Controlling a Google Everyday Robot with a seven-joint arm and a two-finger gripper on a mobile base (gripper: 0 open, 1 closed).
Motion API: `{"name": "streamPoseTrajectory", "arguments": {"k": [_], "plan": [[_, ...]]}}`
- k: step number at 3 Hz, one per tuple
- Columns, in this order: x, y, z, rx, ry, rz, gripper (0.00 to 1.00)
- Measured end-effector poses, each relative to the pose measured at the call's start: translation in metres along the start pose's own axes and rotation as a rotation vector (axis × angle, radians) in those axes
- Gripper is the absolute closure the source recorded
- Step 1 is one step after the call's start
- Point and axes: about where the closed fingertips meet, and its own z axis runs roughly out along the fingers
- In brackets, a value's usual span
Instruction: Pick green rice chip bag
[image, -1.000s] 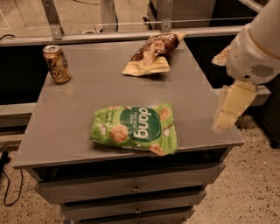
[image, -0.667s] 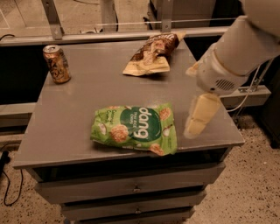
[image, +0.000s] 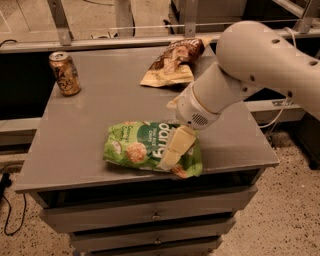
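The green rice chip bag (image: 140, 146) lies flat near the front edge of the grey cabinet top (image: 100, 105), its white "dang" lettering facing up. My gripper (image: 175, 146) hangs from the cream arm that reaches in from the upper right. It is directly over the bag's right half, at or just above its surface, and hides part of the lettering.
A brown-and-cream snack bag (image: 172, 62) lies at the back of the cabinet top. A gold drink can (image: 64, 73) stands upright at the back left. Drawers sit below the front edge (image: 150, 215). A metal rail runs behind the cabinet.
The arm has swung left from beyond the cabinet's right edge, and the gripper now sits over the right half of the green bag. The bag, the can and the brown bag have not moved.
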Motion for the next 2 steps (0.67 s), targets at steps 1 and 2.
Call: {"name": "streamPoseTrajectory", "arguments": {"k": [1,2], "plan": [[-0.022,0.011,0.022,-0.078,-0.056,0.037,0.18],[-0.040,0.021,0.018,-0.128,-0.093,0.067,0.41]]}}
